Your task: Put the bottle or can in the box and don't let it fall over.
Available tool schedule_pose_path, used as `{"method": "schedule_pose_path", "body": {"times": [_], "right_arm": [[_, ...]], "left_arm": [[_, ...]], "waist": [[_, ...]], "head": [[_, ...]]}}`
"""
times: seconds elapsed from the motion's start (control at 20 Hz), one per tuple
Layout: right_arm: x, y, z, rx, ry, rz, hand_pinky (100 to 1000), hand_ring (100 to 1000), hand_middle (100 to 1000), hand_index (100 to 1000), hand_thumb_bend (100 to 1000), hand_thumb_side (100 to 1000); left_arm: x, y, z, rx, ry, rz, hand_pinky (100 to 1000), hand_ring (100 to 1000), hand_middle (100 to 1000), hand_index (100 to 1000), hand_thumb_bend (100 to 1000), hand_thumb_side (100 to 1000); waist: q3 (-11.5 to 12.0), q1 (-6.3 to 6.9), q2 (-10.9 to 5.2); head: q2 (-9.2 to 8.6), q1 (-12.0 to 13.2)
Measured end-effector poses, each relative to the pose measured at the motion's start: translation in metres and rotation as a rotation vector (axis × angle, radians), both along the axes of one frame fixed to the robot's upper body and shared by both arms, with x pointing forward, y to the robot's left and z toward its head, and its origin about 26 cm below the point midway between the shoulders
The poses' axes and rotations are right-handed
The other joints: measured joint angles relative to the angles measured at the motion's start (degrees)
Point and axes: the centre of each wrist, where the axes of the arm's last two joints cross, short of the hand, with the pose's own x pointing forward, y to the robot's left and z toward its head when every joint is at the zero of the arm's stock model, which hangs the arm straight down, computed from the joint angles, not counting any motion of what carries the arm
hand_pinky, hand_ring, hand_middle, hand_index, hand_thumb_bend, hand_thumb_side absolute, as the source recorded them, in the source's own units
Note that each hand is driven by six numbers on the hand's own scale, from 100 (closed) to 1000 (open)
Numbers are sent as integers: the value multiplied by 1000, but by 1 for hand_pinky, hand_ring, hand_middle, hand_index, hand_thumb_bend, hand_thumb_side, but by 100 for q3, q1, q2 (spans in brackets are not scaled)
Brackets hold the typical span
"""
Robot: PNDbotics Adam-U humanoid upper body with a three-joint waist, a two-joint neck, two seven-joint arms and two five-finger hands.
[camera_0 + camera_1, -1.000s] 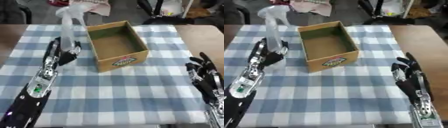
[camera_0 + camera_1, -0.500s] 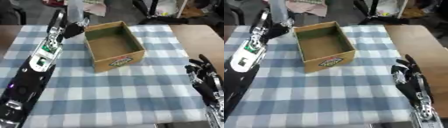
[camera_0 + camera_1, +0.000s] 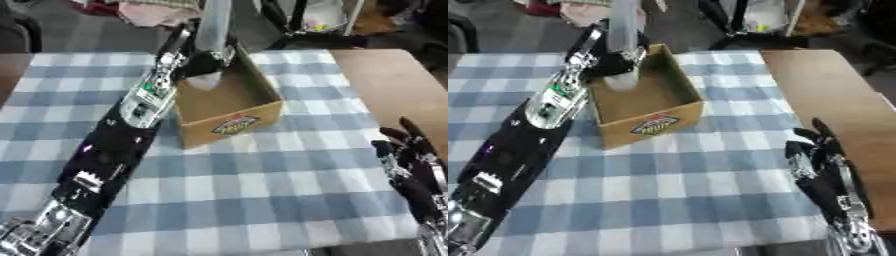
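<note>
A tall clear bottle [image 3: 213, 35] stands upright over the open cardboard box [image 3: 238, 117], its base above the box near the far left corner. My left hand [image 3: 197, 59] is shut on the bottle's lower part, the arm stretching across the table from the lower left. The box is brown with a green and red label on its near side. My right hand [image 3: 409, 150] rests open at the table's right edge, fingers up, well away from the box.
A blue and white checked cloth [image 3: 254, 195] covers the table. Bare brown tabletop [image 3: 385, 75] shows at the right. Chairs and cloth clutter [image 3: 157, 10] stand beyond the far edge.
My left hand has carried the bottle rightward and up, from beside the box's left wall to over the box. The camera has also shifted. The right hand stays put.
</note>
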Motion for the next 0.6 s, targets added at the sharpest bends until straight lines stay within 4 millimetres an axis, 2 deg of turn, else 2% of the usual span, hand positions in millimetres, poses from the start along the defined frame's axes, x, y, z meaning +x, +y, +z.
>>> {"method": "schedule_pose_path", "body": {"times": [0.1, 0.2, 0.3, 0.45, 0.6], "right_arm": [[0, 0, 0, 0, 1, 0, 960, 759, 808, 1000, 203, 381], [0, 0, 0, 1, 1, -2, 959, 759, 808, 1000, 204, 381], [0, -1, 0, 2, 0, -5, 960, 759, 808, 1000, 204, 381], [0, -1, -1, 4, -1, -12, 959, 759, 808, 1000, 204, 381], [0, -3, 0, 6, -2, -22, 959, 759, 808, 1000, 205, 381]], "left_arm": [[-1, 5, -11, 62, 2, 6, 917, 977, 964, 965, 835, 618], [-2, 10, -19, 98, 4, 14, 925, 987, 981, 984, 874, 655], [-4, 16, -24, 109, 4, 20, 923, 986, 977, 981, 839, 650], [-12, 33, -19, 102, -21, 33, 920, 982, 965, 972, 781, 644], [-32, 57, -12, 63, -46, 41, 912, 972, 948, 959, 741, 638]], "waist": [[5, 11, -1], [23, 14, -2], [65, 13, -6], [158, 13, -11], [295, 41, -14]], "head": [[-1, -12], [-2, -33], [-8, -56], [-22, -102], [-34, -146]]}}
